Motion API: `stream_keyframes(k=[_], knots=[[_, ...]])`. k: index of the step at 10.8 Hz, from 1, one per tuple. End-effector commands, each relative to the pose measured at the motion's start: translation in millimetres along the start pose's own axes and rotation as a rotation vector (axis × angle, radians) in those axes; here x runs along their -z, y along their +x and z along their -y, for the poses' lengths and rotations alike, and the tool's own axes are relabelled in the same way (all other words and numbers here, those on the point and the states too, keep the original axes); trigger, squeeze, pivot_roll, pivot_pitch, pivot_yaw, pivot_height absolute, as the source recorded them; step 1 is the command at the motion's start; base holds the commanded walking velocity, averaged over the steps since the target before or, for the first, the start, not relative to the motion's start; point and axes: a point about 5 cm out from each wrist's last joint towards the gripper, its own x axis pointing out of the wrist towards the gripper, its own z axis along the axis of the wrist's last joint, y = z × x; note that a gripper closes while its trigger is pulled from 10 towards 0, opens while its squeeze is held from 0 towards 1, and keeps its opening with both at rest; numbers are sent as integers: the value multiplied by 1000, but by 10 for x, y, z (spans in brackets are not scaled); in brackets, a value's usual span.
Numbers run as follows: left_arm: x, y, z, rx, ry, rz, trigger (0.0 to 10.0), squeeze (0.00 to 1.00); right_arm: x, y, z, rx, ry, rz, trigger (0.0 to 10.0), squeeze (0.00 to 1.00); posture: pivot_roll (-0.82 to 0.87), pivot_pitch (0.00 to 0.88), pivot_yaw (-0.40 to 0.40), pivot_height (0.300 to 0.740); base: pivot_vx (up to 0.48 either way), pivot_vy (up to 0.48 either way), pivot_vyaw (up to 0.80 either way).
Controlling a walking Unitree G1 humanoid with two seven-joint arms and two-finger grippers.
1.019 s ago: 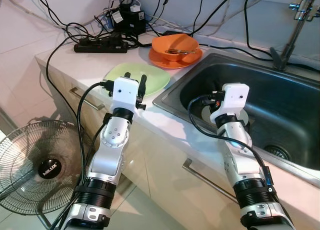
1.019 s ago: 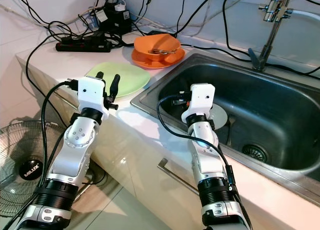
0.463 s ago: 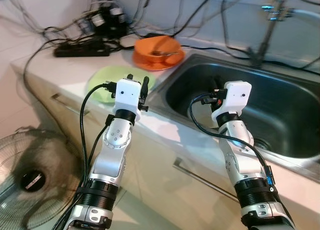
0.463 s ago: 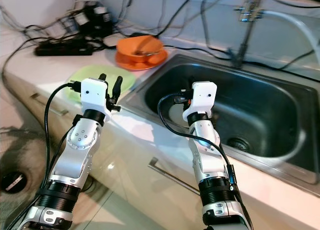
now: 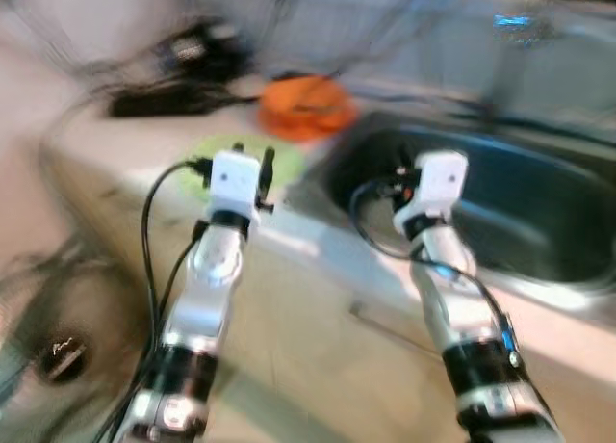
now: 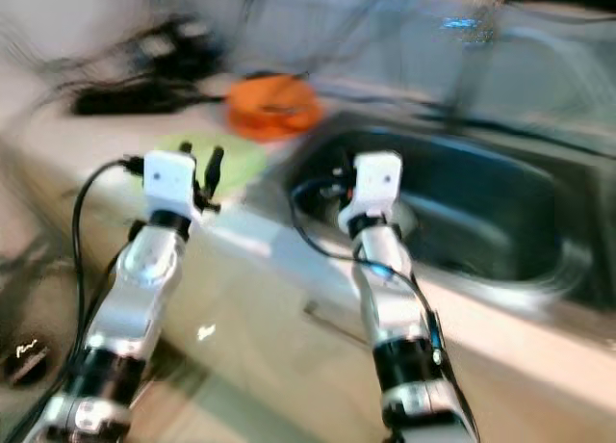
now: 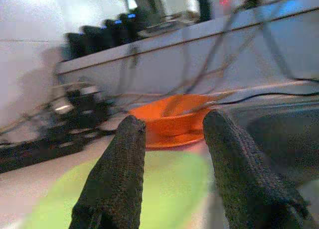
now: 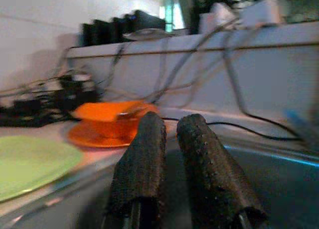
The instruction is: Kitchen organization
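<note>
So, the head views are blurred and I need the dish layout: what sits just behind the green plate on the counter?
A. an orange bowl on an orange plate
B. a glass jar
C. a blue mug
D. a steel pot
A: past the left gripper, the green plate lies in front of the orange bowl resting on its orange plate.

A pale stone-like kitchen counter (image 5: 318,246) is seen, heavily blurred in both eye views. A flat light-green round plate (image 7: 124,189) lies on it beside the inset stainless-steel sink (image 5: 539,221). Behind the plate an orange bowl on an orange saucer (image 7: 172,122) is set. A black power strip with tangled black cables (image 5: 159,96) lies further left.
</note>
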Motion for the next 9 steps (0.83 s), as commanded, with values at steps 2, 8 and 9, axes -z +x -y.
stream_keyframes(k=[2,8,9], knots=[[-17,7,-38,-11,9,1,10000,0,8,14,-46,-12,-8,-12,10000,0,152,15,44,740,0,304,0],[-18,4,-42,-9,11,4,10000,0,-6,34,-44,-6,10,-11,10000,0,149,0,43,740,0,300,-391],[-16,5,-42,-9,10,3,10000,0,1,35,-44,-5,0,-13,10000,0,149,0,43,740,0,307,0]])
